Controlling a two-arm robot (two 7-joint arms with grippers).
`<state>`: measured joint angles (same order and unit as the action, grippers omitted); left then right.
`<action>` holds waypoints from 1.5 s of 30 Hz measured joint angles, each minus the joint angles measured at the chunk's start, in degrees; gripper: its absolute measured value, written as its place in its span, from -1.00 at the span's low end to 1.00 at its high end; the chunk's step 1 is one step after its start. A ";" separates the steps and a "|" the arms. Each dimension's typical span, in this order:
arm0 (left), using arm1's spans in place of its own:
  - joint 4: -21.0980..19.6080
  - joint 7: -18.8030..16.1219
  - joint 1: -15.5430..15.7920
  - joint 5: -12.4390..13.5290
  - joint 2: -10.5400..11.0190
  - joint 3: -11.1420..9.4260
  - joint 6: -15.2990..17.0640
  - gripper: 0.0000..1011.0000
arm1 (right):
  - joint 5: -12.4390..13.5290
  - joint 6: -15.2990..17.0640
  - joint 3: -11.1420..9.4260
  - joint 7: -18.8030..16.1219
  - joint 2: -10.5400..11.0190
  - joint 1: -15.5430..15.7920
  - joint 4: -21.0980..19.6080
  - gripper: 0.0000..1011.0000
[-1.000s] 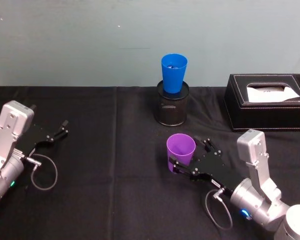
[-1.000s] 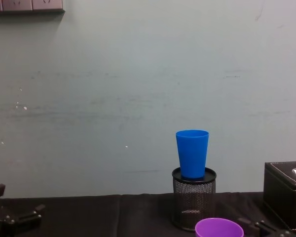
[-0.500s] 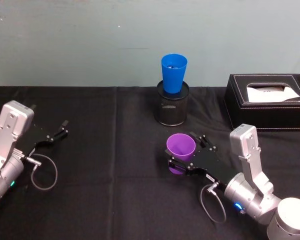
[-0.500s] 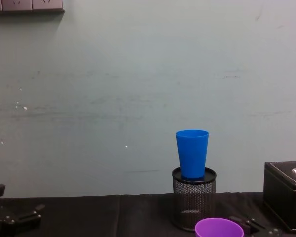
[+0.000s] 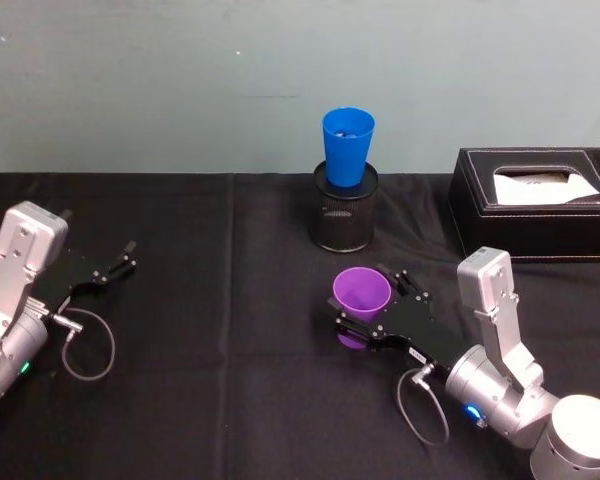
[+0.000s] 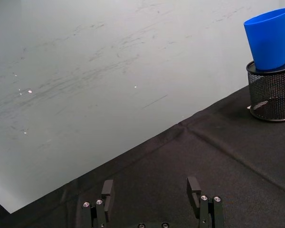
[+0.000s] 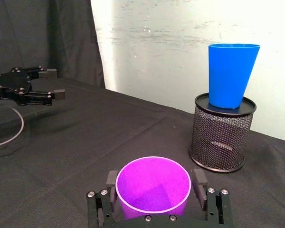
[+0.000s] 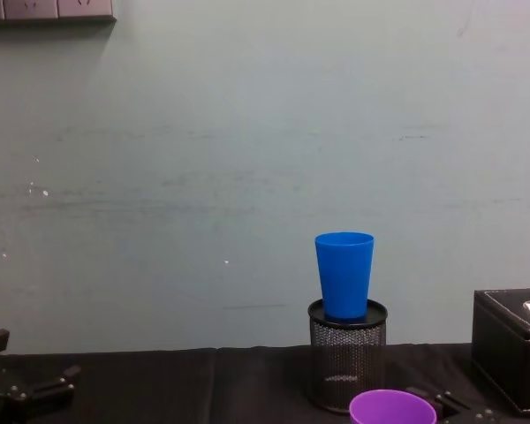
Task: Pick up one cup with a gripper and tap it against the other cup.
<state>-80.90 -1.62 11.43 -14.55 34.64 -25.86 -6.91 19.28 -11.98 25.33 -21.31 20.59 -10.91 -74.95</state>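
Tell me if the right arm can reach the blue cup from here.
Probably yes. The right gripper sits at the purple cup, with only bare black cloth between it and the blue cup on the mesh pen holder.
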 joint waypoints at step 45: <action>0.00 0.00 0.00 0.00 0.00 0.00 0.00 0.98 | 1.60 14.52 -5.25 -2.47 3.31 -2.83 -16.30 0.43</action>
<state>-80.90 -1.62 11.43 -14.55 34.65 -25.86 -6.91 20.89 2.55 20.08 -23.78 23.90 -13.73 -91.25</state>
